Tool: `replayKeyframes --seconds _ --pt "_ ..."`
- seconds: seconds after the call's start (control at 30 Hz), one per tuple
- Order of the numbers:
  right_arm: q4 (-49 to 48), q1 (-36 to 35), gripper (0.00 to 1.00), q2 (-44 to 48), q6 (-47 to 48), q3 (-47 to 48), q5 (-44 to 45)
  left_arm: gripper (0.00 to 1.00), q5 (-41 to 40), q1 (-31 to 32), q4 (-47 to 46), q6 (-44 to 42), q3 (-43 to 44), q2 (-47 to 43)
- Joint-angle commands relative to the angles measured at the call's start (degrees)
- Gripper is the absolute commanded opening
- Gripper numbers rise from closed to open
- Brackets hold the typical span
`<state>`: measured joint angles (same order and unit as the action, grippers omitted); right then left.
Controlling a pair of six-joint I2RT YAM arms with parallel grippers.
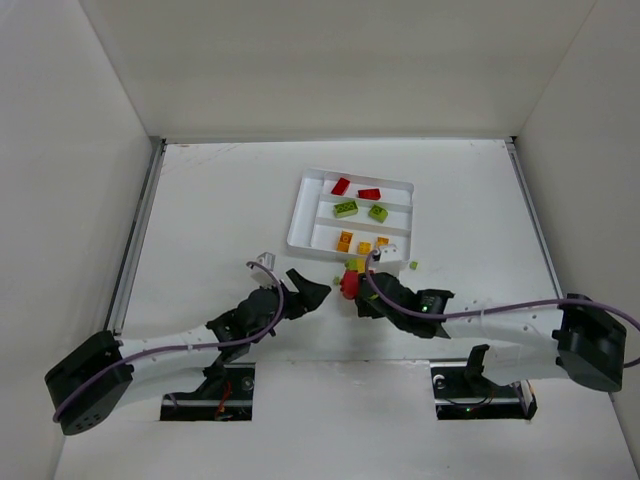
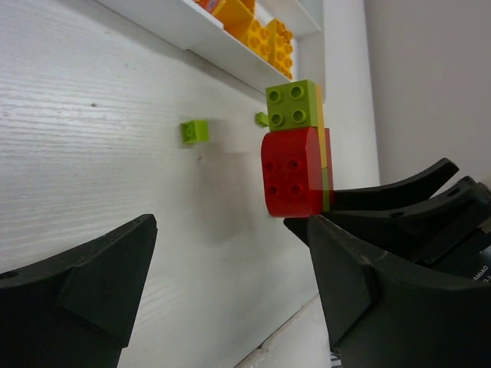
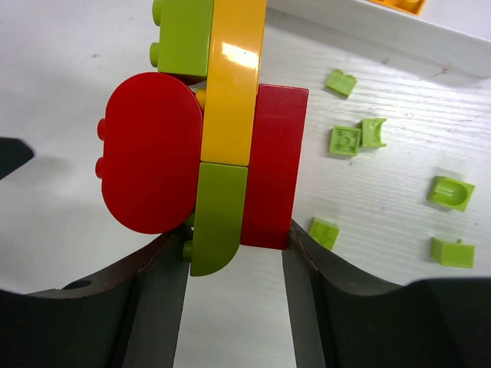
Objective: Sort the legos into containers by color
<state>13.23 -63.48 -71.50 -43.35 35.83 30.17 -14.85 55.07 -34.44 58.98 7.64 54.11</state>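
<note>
A clump of legos [image 1: 350, 279], made of red, yellow and lime green bricks, is off the table between the two arms. My right gripper [image 3: 234, 239] is shut on the clump [image 3: 222, 130], pinching its lower end. In the left wrist view the clump [image 2: 293, 170] hangs just ahead of the right-hand finger of my left gripper [image 2: 230, 238], whose jaws stand open and hold nothing. The white tray of containers [image 1: 300, 215] lies beyond. Its slots hold red legos [image 1: 341, 186], green legos [image 1: 346, 208] and orange legos [image 1: 345, 241].
Several small lime green pieces [image 3: 345, 140] lie loose on the table right of the clump, one [image 1: 413, 265] near the tray's front corner. Another green stud [image 2: 195, 131] sits before the tray wall [image 2: 192, 31]. High white walls enclose the table.
</note>
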Motion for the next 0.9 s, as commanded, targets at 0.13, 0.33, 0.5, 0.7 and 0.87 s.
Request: replayKeyframes --seconds 0.13,0.33,0.5,0.7,0.87 --pt "-4.53 -1.25 0.44 4.09 0.72 -0.15 -6.61 0.79 0.09 2.89 -11.52 1.93 -0.52 1.00" --pt "-5.59 -2.21 0.44 4.44 0.81 0.82 -9.61 0.79 -0.70 3.68 -14.61 1.66 -0.26 3.28" --pt "-6.20 -3.00 0.44 3.83 0.81 1.69 -10.75 0.78 -0.88 4.39 -14.96 0.96 1.50 5.92" --pt "-7.26 -4.50 0.44 3.04 0.90 2.84 -10.92 0.76 -0.88 4.91 -16.97 0.78 3.08 10.13" --pt "-8.13 -5.55 0.44 1.55 0.73 3.71 -11.36 0.73 -0.97 5.09 -19.70 1.05 3.96 13.82"
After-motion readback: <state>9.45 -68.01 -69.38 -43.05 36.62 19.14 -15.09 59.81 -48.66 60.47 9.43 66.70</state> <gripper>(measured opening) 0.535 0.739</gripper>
